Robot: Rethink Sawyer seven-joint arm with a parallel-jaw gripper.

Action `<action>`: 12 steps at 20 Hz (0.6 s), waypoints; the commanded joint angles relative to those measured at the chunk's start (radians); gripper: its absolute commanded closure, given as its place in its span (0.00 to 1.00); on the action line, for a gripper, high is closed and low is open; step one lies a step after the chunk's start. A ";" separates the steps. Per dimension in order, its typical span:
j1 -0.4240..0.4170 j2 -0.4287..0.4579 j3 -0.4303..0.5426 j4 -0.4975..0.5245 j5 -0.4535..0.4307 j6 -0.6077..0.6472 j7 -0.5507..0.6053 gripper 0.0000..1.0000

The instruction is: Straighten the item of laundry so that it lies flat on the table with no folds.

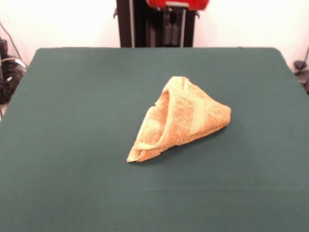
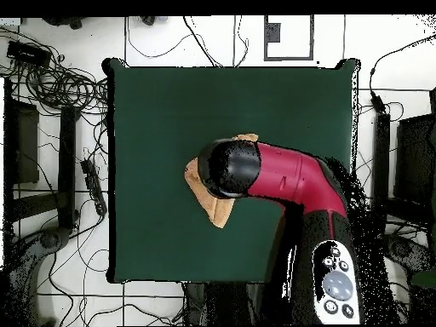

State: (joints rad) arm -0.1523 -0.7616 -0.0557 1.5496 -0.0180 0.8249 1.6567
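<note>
The orange-tan towel [image 1: 181, 118] lies right of the table's middle, folded over itself into a rough triangular heap, with a smooth woven band running across its top layer. The dark green table [image 1: 72, 121] is far bigger than the towel. My gripper [image 1: 171, 29] hangs high at the top edge of the front view, well above the towel, touching nothing. In the overhead view my red and black arm [image 2: 281, 174] reaches over the table [image 2: 153, 111] and covers most of the towel [image 2: 220, 211]. Only the towel's edges show there.
The black pedestal [image 1: 140, 24] stands at the table's far side. Cables [image 2: 60, 85] and dark equipment [image 2: 25, 140] lie on the tiled floor around the table. A black object [image 1: 300, 65] sits beyond the far right corner.
</note>
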 commanded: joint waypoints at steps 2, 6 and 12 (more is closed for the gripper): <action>0.005 0.069 0.017 -0.042 0.007 -0.059 0.186 0.00; 0.015 0.078 0.023 -0.019 -0.004 -0.135 0.188 0.00; 0.014 0.083 0.044 0.060 -0.001 -0.289 0.197 0.00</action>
State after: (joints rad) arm -0.1631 -0.7556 -0.0700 1.5003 -0.0257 0.6713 1.6567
